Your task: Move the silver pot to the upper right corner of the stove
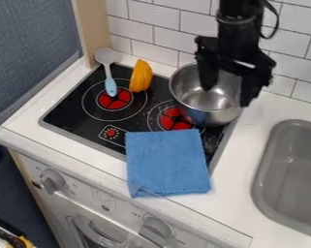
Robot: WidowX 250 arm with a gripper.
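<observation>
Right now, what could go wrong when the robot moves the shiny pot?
The gripper hangs over the right side of the silver pot with its fingers apart, so it might close badly on the rim and tip the pot. The blue cloth lies close to the pot's near side, so a swing that way could drag or rumple it. The pot is also by the right edge of the stove, so a push too far right might slide it off onto the counter.
</observation>
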